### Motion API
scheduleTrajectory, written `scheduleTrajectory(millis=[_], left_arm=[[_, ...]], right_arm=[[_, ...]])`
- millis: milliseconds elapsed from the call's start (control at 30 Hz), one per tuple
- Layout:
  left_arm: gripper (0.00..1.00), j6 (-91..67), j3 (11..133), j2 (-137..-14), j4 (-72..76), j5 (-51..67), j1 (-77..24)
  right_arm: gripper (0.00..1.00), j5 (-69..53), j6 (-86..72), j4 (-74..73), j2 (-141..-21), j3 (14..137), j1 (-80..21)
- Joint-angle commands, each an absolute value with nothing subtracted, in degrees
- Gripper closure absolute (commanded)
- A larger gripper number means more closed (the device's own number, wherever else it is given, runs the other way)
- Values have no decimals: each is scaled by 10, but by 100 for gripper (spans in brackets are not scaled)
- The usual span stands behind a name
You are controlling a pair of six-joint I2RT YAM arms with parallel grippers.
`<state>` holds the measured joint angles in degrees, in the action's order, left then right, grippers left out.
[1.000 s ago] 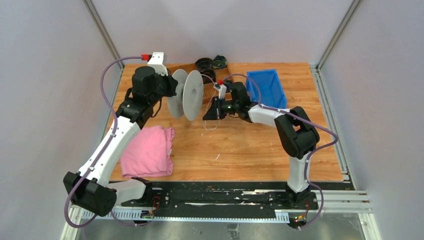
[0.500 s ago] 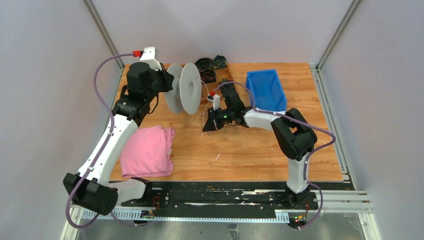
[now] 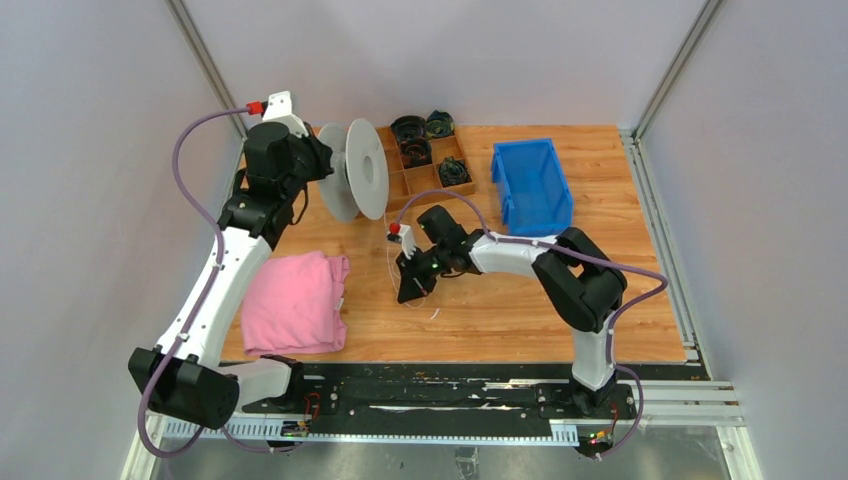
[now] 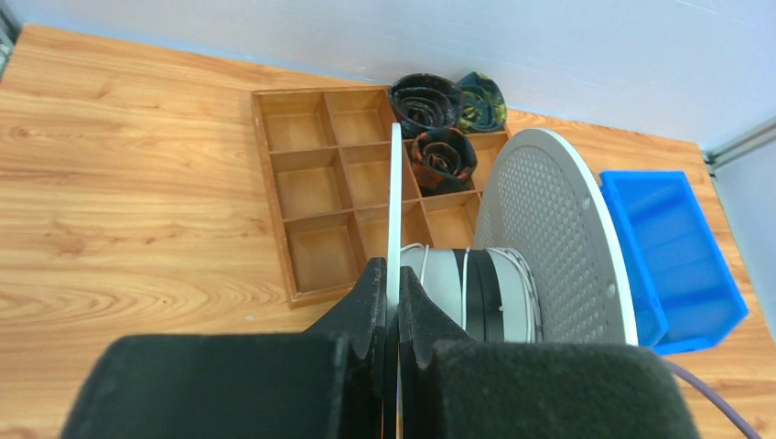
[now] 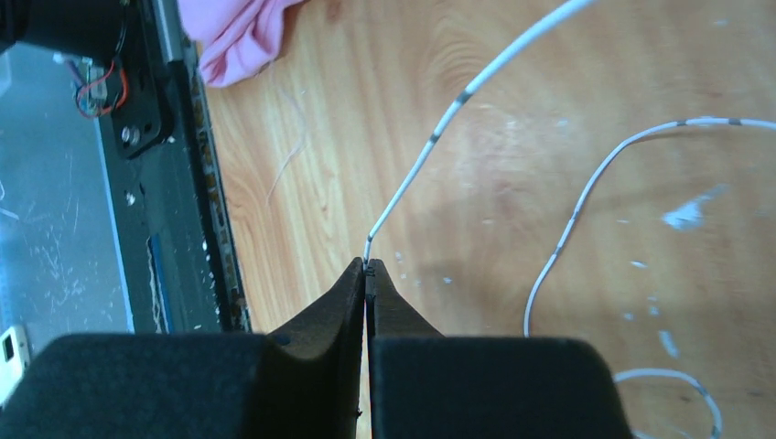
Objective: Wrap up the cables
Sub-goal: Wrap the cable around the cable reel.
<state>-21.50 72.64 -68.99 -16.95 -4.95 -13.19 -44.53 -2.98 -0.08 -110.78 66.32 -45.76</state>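
A white spool [image 3: 358, 183] with two round flanges hangs above the table's back left. My left gripper [image 4: 392, 274] is shut on the thin edge of its near flange [image 4: 394, 183]. A few turns of thin white cable [image 4: 467, 279] lie on the hub beside the perforated far flange [image 4: 558, 247]. In the top view the left gripper [image 3: 318, 160] sits at the spool's left side. My right gripper [image 5: 367, 267] is low over the wood, shut on the cable [image 5: 458, 105]. More cable loops [image 5: 572, 229] lie to the right. From above, the right gripper [image 3: 408, 290] is mid-table, with the cable [image 3: 389, 262] running up toward the spool.
A wooden divided tray [image 3: 400, 182] holds dark coiled bundles [image 3: 410, 128] at the back. A blue bin [image 3: 533, 185] stands to its right. A folded pink cloth [image 3: 296, 303] lies front left. The black front rail [image 5: 183, 183] is close to the right gripper.
The left arm has carried the spool back and to the left. The right gripper has swung forward and left toward the near edge and has closed on the cable.
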Motion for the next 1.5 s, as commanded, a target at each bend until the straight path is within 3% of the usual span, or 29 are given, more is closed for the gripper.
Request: scheduleTrajectory(millis=[0,533,1033,1467], left_arm=[[100,-201,744,-692,-126,-99,-128],[100,-78,686,-695,-66,-219,-199],[100,-8,634,-668,-35,-225,-245],[100,50,612,-649,-38,-167,-268]], right_arm=[[99,-472,33,-59,-1078,670,-488],[99,-510,98,-294,-1027,889,-537],[99,-503,-2,-301,-1040,1106,-430],[99,-388,31,-325,-1064,1194,-359]])
